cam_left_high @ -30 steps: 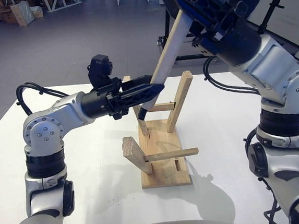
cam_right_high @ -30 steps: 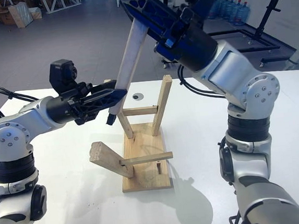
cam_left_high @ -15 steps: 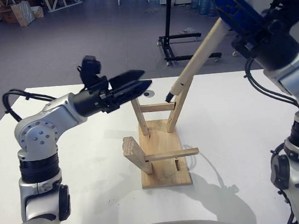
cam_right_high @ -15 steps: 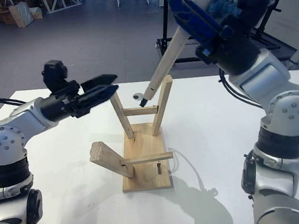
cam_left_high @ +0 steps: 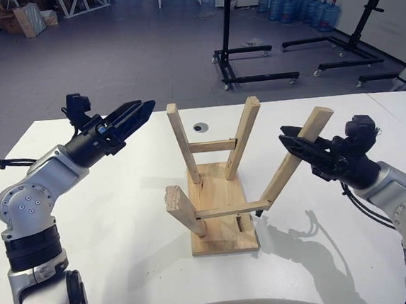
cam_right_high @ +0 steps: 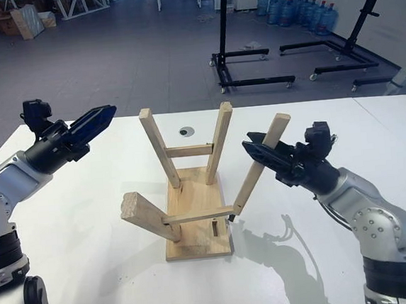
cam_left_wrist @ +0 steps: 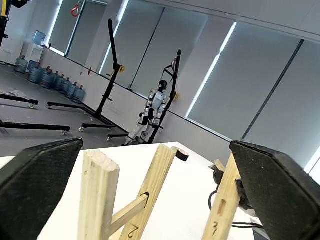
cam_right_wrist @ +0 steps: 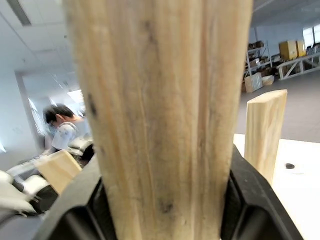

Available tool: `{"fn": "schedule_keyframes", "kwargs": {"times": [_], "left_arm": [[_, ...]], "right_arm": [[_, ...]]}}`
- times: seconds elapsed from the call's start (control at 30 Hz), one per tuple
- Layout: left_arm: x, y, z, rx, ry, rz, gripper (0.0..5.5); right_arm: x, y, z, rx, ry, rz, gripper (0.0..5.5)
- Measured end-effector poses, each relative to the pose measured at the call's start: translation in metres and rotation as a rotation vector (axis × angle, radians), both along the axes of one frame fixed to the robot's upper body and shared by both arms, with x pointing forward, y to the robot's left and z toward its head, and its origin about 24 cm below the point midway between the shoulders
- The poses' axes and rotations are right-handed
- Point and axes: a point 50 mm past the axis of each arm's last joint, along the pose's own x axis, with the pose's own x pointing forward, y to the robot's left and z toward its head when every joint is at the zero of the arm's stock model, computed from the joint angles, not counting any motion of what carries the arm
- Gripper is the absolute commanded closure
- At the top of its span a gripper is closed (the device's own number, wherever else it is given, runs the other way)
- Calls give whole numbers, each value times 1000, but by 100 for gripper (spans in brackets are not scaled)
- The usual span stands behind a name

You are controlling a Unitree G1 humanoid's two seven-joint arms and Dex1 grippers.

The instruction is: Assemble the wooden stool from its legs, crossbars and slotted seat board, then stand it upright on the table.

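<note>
Stool, part-built and upside down: its seat board (cam_left_high: pixel 217 237) lies flat on the white table (cam_left_high: pixel 124 223). Two far legs (cam_left_high: pixel 185 146) stand up from it, joined by a far crossbar (cam_left_high: pixel 210 146). A third leg (cam_left_high: pixel 183 209) leans at the near left corner, with a near crossbar (cam_left_high: pixel 233 210) running right from it.

A second ago the right arm was raised high, holding the fourth leg (cam_left_high: pixel 280 177) steeply above the far legs. It has since swung down and out to the right. The leg now slants low, with its foot at the free end of the near crossbar by the board's right edge. The left gripper (cam_left_high: pixel 142 111), which was close against the far legs, has drawn back to the left and hovers above the table, well apart from the stool.

Where the fourth leg's foot meets the crossbar is hard to make out, so it is unclear whether the two are joined or only touching. The farther finger of the right gripper (cam_left_high: pixel 293 148) is only partly hidden behind the wood.

The right gripper's fingers pinch the fourth leg on its upper half. In the right wrist view the black pads press both sides of the wood. The left gripper's fingers are spread and hold nothing. In the left wrist view the far legs show between its two pads, some way beyond them.
</note>
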Motion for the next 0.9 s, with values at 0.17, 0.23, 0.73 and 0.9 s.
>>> {"fn": "schedule_keyframes", "kwargs": {"times": [0.17,0.23,0.73,0.9], "left_arm": [[1,4,-5,25,19,1,10],[2,7,-7,40,29,13,10],[11,7,-13,68,74,-43,10],[11,4,-15,79,80,-66,10]], "right_arm": [[-13,-8,-5,50,-115,32,345],[-21,-7,-20,52,-167,-15,345],[-47,20,-52,93,-385,62,345],[-43,27,-61,-20,-438,84,345]]}}
